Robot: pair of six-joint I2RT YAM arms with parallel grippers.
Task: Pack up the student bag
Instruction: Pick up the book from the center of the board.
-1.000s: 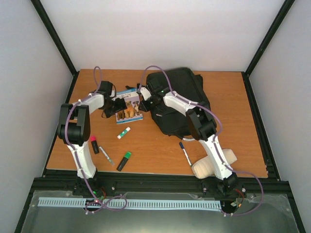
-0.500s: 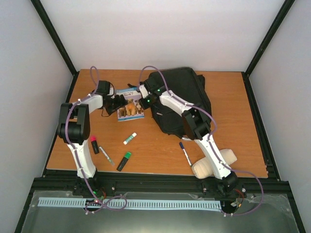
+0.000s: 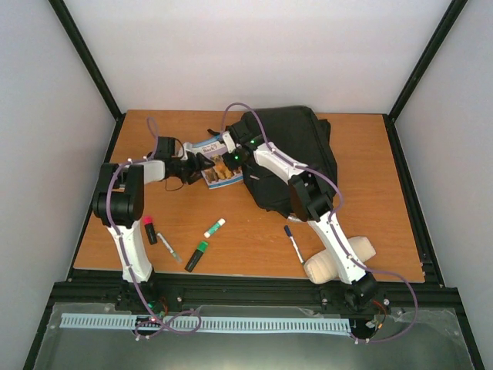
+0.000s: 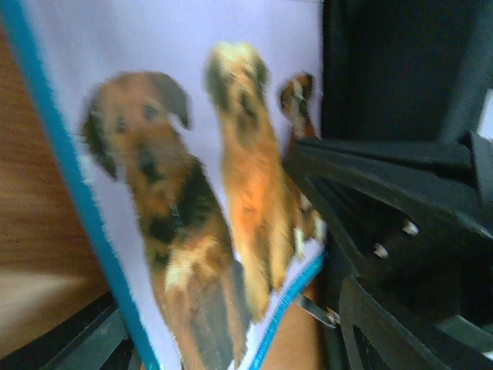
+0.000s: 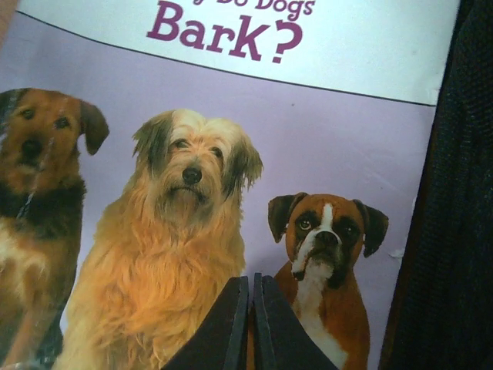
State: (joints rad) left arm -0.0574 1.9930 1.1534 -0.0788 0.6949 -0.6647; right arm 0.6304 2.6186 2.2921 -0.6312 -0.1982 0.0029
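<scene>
Near the front right of the bench [image 3: 385,231] lies the cream pouch [image 3: 333,264], with the blue pen [image 3: 293,243] just beyond it. To the left, the green highlighter [image 3: 197,255], the small silver pen [image 3: 169,247] and the pink highlighter [image 3: 149,230] lie where they were a second ago.

The glue stick [image 3: 215,227] has not stayed put. It has come loose from beside the book and slid nearer and to the right, so it now rests just beyond the green highlighter.

Farther back, the dog book [image 3: 219,171] has shifted right and looks tipped, with its right edge against the left side of the student bag [image 3: 296,150]. The bag lies at the far centre-right of the bench. From these views I cannot tell whether its mouth is open.

The left hand [image 3: 196,162] has followed the book rightward. In its wrist view its fingers stand apart, with the cover filling the space between them. I cannot tell whether they press on it.

The right hand [image 5: 250,281] has just drawn its fingers together. They meet over the cover with nothing visible between them, so it probably missed the edge or is only steadying the book.

The book looks close to going in, but the bag's opening must be found first.
</scene>
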